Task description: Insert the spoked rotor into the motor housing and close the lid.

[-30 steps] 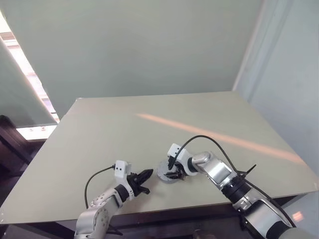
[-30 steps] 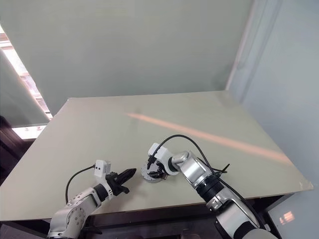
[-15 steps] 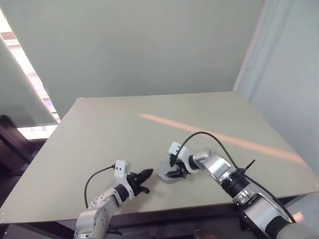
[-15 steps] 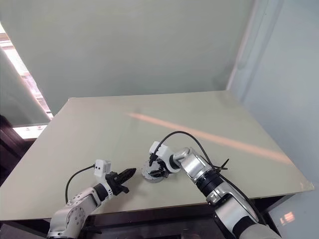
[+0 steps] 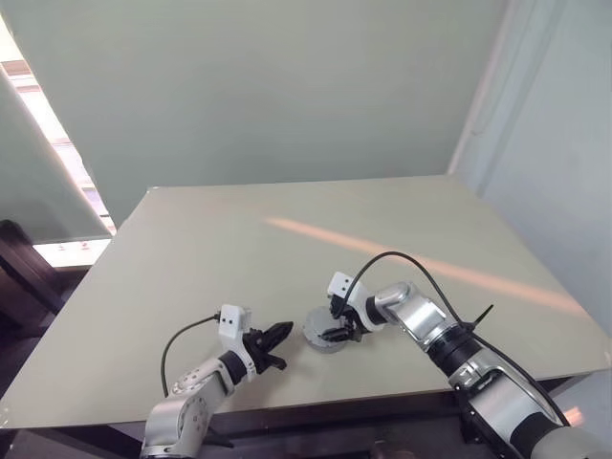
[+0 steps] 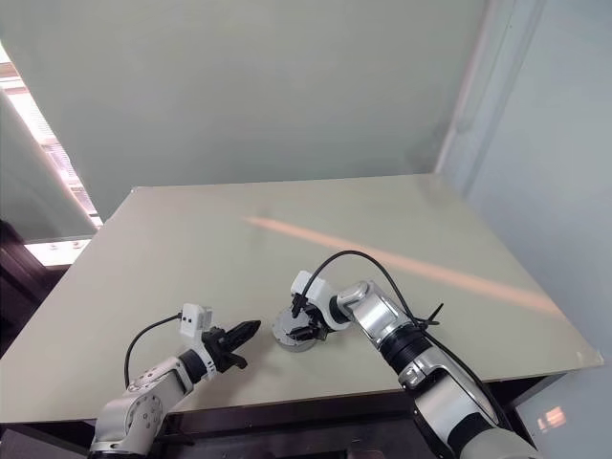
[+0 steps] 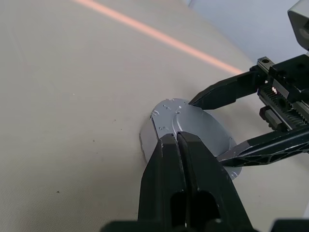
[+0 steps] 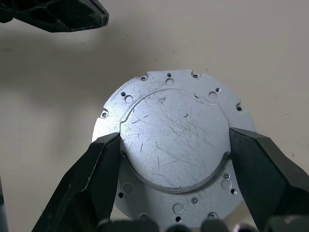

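Two tools over the tabletop [image 5: 191,249], near its front edge. Right tool [image 8: 171,145] is spread wide, one finger [image 8: 89,169] either side of the raised round part of the motor housing [image 8: 174,140], tips touching its edge. Housing lies flat on the tabletop, scratched silvery face up, w/ small holes round its flange. Can't tell from here what's inside. Left tool [image 5: 279,334] is pinched fully together, nothing betw. its fingers, pointing at the housing from the robot's left, just beside it but apart. Left wrist view: closed black fingers [image 7: 181,159] in front of the grey disc [image 7: 193,130], right tool's fingers straddling it from the far side.
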Action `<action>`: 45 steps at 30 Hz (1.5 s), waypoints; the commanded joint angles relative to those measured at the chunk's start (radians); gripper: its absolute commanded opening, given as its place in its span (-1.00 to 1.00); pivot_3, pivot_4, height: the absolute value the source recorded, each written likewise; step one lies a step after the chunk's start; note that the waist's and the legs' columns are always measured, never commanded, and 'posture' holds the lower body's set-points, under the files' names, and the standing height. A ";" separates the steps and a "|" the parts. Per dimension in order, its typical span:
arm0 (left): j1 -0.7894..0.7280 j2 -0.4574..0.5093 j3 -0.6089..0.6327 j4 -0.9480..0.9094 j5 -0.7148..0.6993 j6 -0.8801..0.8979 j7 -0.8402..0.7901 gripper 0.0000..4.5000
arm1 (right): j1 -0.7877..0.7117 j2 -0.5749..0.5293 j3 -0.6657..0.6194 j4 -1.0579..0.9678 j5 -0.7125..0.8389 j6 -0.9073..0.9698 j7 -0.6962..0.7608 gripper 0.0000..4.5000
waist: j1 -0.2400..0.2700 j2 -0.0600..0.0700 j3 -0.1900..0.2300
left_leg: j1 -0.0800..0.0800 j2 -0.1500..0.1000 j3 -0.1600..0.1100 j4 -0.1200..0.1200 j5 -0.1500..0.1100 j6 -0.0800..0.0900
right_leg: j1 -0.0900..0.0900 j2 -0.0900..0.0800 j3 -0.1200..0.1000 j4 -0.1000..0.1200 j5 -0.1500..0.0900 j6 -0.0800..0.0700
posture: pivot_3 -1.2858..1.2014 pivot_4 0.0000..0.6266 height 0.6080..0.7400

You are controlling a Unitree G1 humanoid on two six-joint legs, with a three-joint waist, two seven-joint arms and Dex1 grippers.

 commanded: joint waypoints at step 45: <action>-0.013 0.003 0.001 -0.021 0.000 -0.010 -0.005 -1.00 | 0.055 0.019 -0.084 0.080 0.010 -0.102 0.048 0.44 | -0.002 0.002 -0.002 | 0.000 0.000 0.000 -0.001 0.000 0.000 | -0.001 0.001 0.000 0.000 0.000 0.000 | 0.03 -1.00 1.00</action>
